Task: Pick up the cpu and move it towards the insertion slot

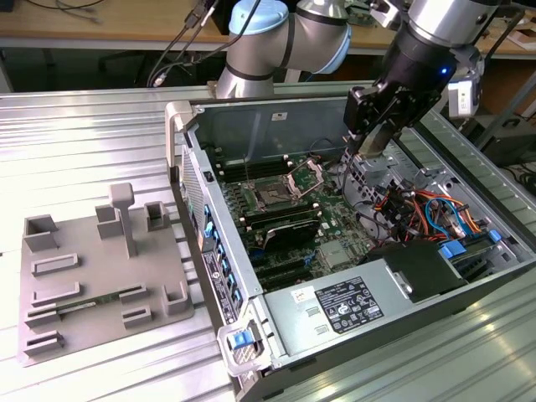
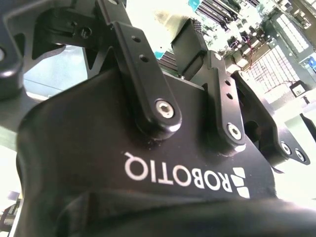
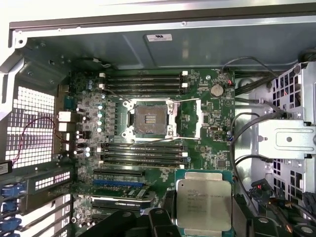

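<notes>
My gripper [image 1: 371, 134] hangs over the open computer case, shut on the cpu [image 1: 376, 147], a pale flat chip between its fingers. In the first wrist view the cpu [image 3: 204, 201] shows its silver-white top, with a dark finger [image 3: 159, 219] on either side of it. The insertion slot [image 3: 149, 118] is a dark square socket on the green board, its shiny retention frame [image 3: 199, 118] swung open. In the exterior view the insertion slot [image 1: 272, 198] lies below the gripper and toward that view's left, well apart from the cpu. The second wrist view has the gripper's black body and fingers [image 2: 190, 44] close up.
A grey fixture plate [image 1: 100, 268] with blocks lies on the exterior view's left, outside the case. Long black memory slots [image 3: 143, 79] flank the socket. Red and blue cables [image 1: 423, 209], a metal bracket [image 3: 286, 138] and the power supply [image 1: 343, 306] crowd the case's other side.
</notes>
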Available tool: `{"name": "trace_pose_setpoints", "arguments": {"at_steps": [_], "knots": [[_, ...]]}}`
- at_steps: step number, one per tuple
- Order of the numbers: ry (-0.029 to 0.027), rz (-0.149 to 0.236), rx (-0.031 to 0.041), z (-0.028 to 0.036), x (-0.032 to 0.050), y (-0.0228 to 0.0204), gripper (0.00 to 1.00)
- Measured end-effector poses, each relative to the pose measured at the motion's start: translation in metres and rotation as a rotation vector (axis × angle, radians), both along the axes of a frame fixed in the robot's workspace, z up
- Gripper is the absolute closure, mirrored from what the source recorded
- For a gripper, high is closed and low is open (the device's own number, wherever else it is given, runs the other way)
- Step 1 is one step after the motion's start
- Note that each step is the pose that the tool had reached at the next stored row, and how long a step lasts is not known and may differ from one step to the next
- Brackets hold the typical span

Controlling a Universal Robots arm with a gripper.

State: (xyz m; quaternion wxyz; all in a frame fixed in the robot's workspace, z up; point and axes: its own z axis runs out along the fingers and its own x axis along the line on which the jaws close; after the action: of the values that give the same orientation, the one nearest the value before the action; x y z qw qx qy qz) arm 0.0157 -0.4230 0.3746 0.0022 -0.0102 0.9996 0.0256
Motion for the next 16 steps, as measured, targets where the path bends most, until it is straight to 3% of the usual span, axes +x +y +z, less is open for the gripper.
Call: {"name": "trace_pose_setpoints", "arguments": {"at_steps": [16], "knots": [[0.0000, 0.000, 0.0000, -0.0043, 0.0013, 0.0000, 0.46]]}}
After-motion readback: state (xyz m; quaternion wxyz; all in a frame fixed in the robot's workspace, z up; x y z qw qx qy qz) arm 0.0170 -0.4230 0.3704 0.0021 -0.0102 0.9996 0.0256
